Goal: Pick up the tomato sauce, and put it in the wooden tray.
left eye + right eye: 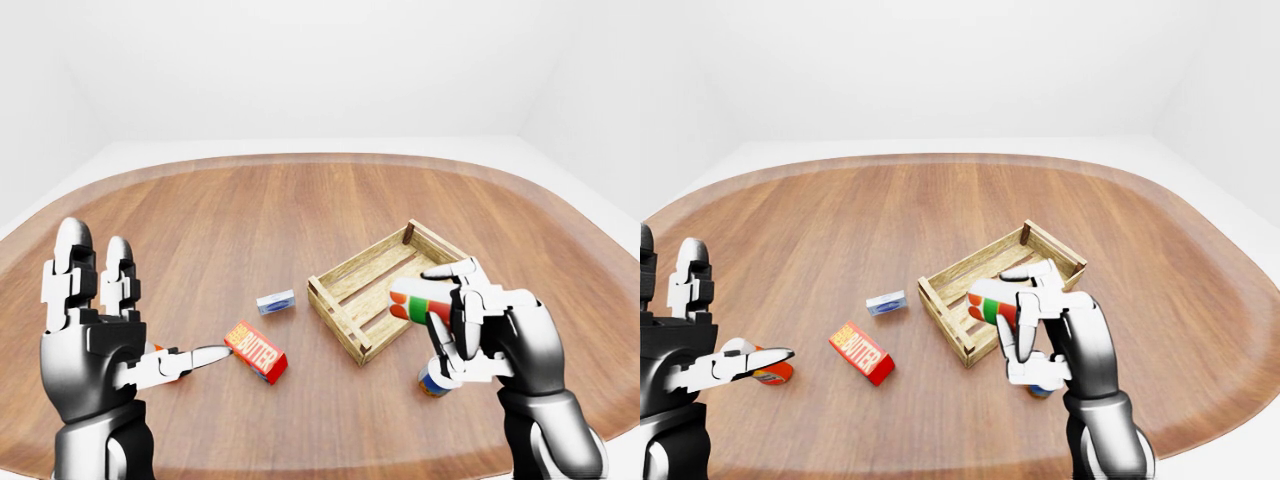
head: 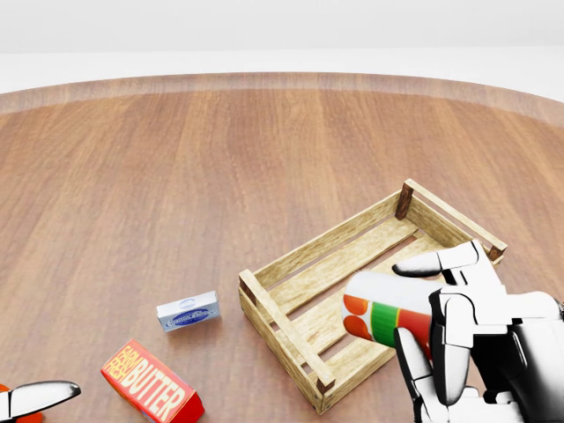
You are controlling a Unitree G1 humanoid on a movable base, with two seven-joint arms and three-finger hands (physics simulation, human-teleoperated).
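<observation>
1. Left-eye view: round wooden worktop (image 1: 250, 210) under white walls. The right hand (image 1: 490, 335) holds the tomato sauce can (image 1: 418, 300) on its side, fingers (image 1: 452, 270) closed round it, above the right-hand edge of the wooden tray (image 1: 385, 290). The can is lifted clear of the worktop and is not resting in the tray.
2. Left-eye view, continued: the left hand (image 1: 95, 335) is raised with its fingers spread wide, gripping nothing; one fingertip points toward the butter box (image 1: 256, 351). A small blue-and-white packet (image 1: 275, 301) lies between the butter box and the tray. Another can (image 1: 432, 381) stands on the worktop below the right hand, mostly hidden.
3. Head view: the tomato sauce can, white with red and green markings, lies crosswise in the right hand over the tray's lower right portion. The tray is slatted, empty, set at an angle. The butter box sits at bottom left, the packet just above it. A left fingertip (image 2: 40, 398) enters at the bottom left corner.
4. Right-eye view: same layout. A red-and-orange object (image 1: 770, 373) shows just behind the left hand's outstretched finger; its kind cannot be told.
</observation>
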